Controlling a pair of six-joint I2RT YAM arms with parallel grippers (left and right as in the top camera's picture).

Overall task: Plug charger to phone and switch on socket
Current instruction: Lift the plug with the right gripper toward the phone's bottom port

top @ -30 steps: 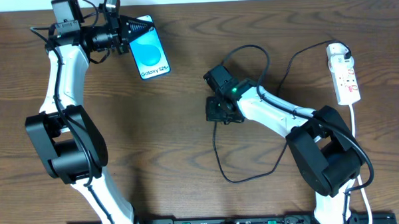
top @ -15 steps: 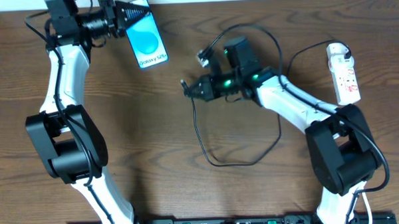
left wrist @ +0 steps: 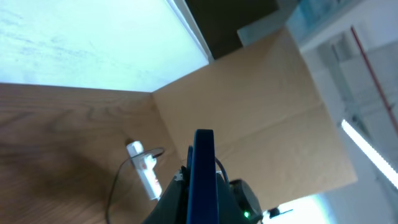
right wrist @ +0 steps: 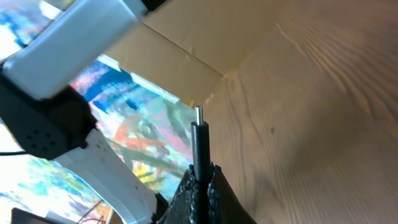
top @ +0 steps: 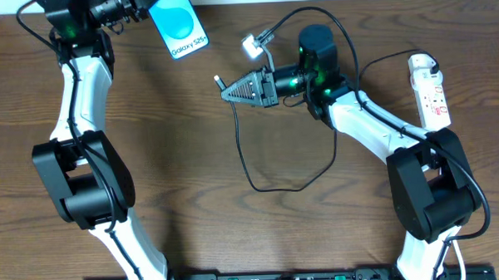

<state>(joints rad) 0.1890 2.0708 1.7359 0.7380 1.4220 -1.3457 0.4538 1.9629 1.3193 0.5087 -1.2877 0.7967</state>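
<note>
The plugging-in step is under way but not yet done. The right gripper point(top: 231, 89) is pinching the charger point(top: 240, 149) just behind its plug tip point(right wrist: 198, 127), jaws closed on it, and is pointing the metal end leftward above the table point(top: 193, 200), toward the phone point(top: 179, 30). The left gripper point(top: 143, 6) is clamping the phone by the end away from its lettering and holding it up at the table's far left edge, well apart from the plug. Next, I judge, the arms need bringing together with the tip lined up squarely on the phone's port, which I cannot see. The socket point(top: 429, 90) is lying at the far right, not yet switched. The phone is showing "Galaxy S25"; the socket's red markings are too small to read.
</note>
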